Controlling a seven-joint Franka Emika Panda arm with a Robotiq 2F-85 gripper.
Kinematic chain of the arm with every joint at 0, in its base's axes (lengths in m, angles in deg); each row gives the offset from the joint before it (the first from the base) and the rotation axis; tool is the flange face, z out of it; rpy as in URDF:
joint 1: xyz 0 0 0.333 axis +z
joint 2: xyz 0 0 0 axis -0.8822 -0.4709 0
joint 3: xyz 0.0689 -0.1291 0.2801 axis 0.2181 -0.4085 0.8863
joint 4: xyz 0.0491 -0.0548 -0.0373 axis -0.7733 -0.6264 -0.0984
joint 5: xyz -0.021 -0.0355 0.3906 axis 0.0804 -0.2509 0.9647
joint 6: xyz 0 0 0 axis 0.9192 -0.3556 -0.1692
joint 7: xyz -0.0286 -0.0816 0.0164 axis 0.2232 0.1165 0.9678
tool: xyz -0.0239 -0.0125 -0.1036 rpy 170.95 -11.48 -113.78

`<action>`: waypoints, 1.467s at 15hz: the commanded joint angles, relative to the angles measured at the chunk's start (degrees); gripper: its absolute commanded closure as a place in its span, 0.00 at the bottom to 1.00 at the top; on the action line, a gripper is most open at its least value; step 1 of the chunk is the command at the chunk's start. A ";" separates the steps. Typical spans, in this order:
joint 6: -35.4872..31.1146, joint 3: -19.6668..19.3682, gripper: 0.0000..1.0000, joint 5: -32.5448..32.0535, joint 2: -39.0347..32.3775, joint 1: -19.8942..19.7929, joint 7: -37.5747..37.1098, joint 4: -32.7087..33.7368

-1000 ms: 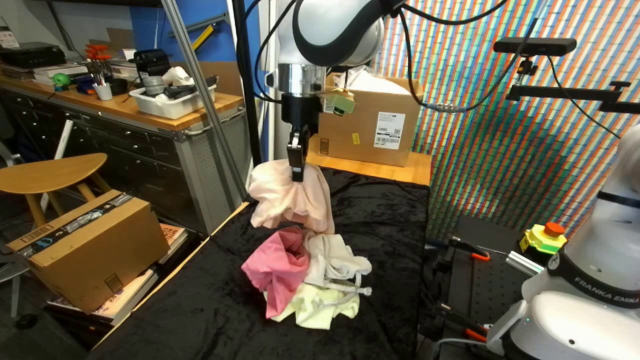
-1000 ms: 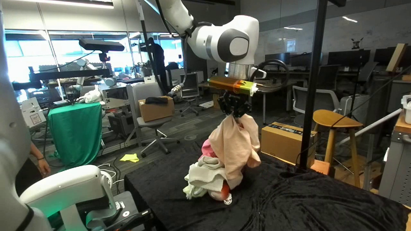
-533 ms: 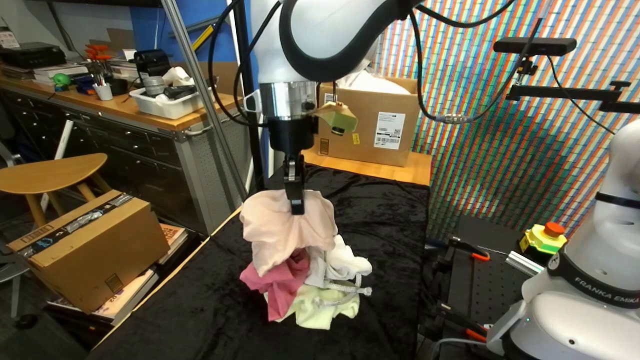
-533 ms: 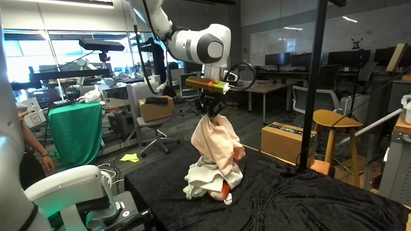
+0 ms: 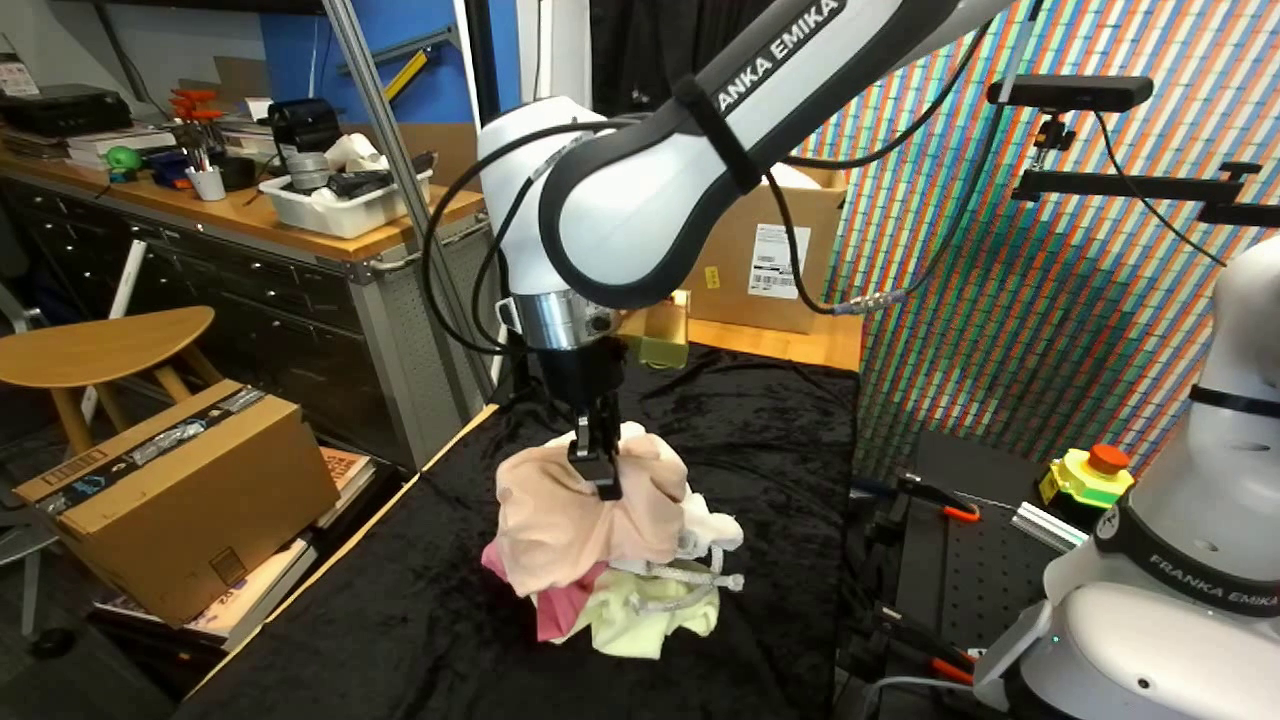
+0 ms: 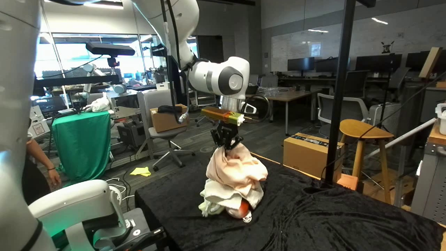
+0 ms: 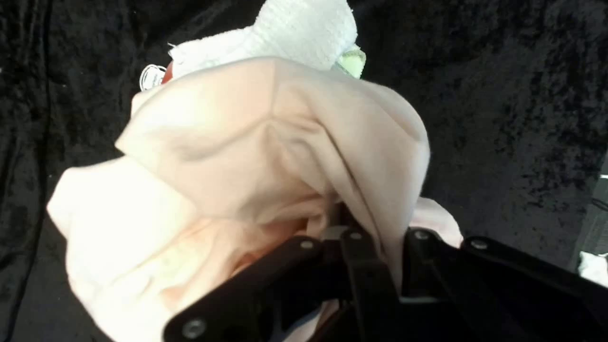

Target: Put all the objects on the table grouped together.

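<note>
Claw (image 6: 228, 147) clamped on peach rag (image 6: 237, 172); red round thing (image 6: 244, 208) below; taped box (image 6: 301, 157) beside table (image 6: 313, 223).

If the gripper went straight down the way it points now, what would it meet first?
The gripper would likely first meet folds of the peach cloth it holds; beneath, perhaps the pink cloth or white cloth, but the draped folds hide which.
</note>
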 commanded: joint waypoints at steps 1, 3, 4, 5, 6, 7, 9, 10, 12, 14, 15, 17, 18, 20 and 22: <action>0.33 -1.16 0.91 -0.44 -4.05 0.09 -3.26 2.48; 0.50 -1.68 0.91 -0.53 -5.40 0.23 -4.67 3.05; 0.43 -1.88 0.91 -0.68 -6.02 0.35 -5.22 3.38; 0.45 -1.99 0.91 -0.69 -6.38 0.40 -5.71 3.64; 0.40 -2.02 0.91 -0.64 -6.51 0.40 -6.04 3.80; 0.47 -2.01 0.91 -0.53 -6.56 0.41 -6.45 3.98; 0.70 -1.84 0.90 -0.09 -5.97 0.29 -6.97 4.02; 0.99 -1.81 0.83 0.08 -5.41 0.27 -7.39 3.98; 1.05 -1.53 0.56 0.36 -3.75 0.12 -7.34 3.48; 1.63 -1.34 0.40 0.53 -1.81 0.04 -7.35 3.01; 1.77 -1.33 0.33 0.57 -0.70 0.05 -7.64 2.69; 3.41 -1.24 0.17 0.90 1.71 -0.16 -7.76 2.37; 4.32 -1.21 0.11 1.19 2.97 -0.28 -7.78 2.27; 7.21 -1.23 0.00 2.16 5.73 -0.52 -8.25 1.82; 9.46 -1.30 0.00 2.71 9.40 -0.60 -8.96 0.36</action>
